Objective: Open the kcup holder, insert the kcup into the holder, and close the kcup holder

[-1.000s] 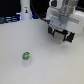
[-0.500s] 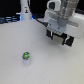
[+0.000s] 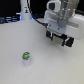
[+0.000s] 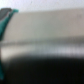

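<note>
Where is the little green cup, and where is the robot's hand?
kcup [image 3: 26,56], exterior view, on its green top.
end effector [image 3: 60,39], exterior view, between its dark fingertips.

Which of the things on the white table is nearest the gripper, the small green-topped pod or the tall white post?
The white bottle-shaped post; the tiny green-topped kcup sits farther from the gripper.

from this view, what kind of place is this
Probably a lab test bench: a bare white table, a robot arm's gripper over it, and one small kcup lying alone. Cables and dark gear sit along the back edge.
</note>
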Available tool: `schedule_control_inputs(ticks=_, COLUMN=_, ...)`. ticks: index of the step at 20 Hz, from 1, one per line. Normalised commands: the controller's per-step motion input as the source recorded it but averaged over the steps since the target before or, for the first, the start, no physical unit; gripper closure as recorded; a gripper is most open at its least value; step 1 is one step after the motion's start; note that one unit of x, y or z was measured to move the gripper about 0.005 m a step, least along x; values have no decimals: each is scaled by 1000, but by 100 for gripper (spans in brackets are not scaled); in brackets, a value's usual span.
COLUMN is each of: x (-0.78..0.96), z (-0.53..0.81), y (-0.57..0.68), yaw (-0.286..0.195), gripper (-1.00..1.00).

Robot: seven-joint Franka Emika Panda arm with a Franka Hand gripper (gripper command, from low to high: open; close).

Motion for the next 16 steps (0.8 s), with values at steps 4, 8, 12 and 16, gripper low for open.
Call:
schedule_control_inputs(ticks=4, x=418, z=234, y=-200, yaw=-108, gripper=-100)
schedule_control_inputs(ticks=8, x=241, z=307, y=-531, yaw=-163, gripper=-100)
schedule_control_inputs(ticks=12, x=182, z=236, y=-658, yaw=-189, gripper=-100)
schedule_control_inputs(ticks=16, x=88, z=190, y=-597, yaw=-223, gripper=-100)
